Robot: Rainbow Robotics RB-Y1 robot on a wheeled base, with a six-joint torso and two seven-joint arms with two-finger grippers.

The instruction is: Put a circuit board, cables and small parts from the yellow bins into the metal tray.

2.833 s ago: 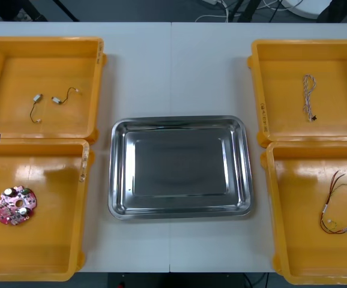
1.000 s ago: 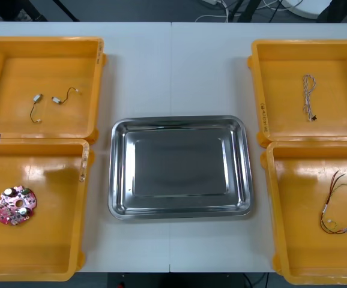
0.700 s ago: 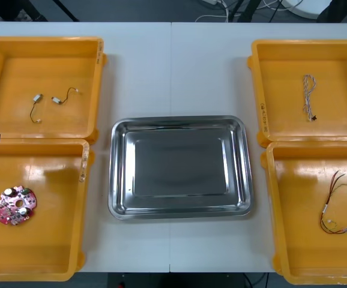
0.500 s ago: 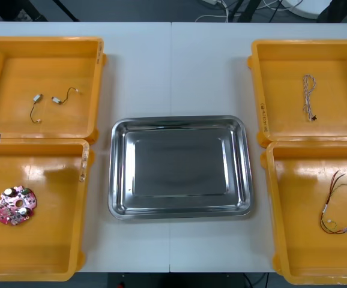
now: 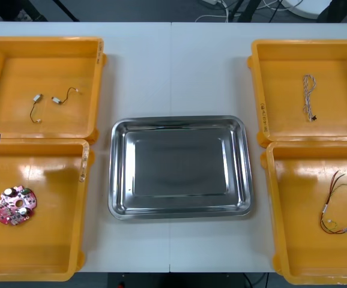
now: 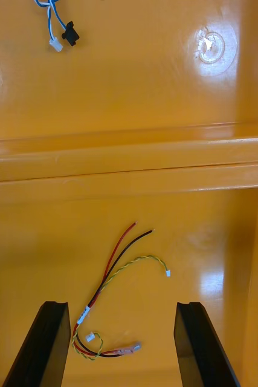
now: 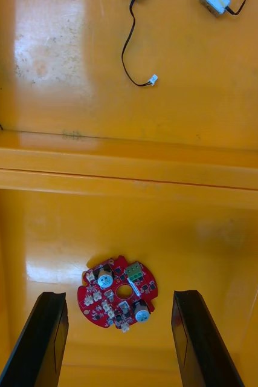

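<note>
Light table [image 5: 173, 66] is bearing the bare metal tray [image 5: 179, 212]. Both arms, mostly cut off, are hovering with fingers apart: left gripper [image 7: 118, 302] over the round red circuit board [image 7: 107, 296], right gripper [image 6: 120, 305] over the red and yellow cable [image 6: 112, 261].

Bright, even light falls from overhead. White glare patches sit on the glossy floors of the yellow bins [image 5: 41, 41], the metal tray [image 5: 179, 120] mirrors it softly, and shadows on the surface [image 5: 173, 72] are faint.
</note>
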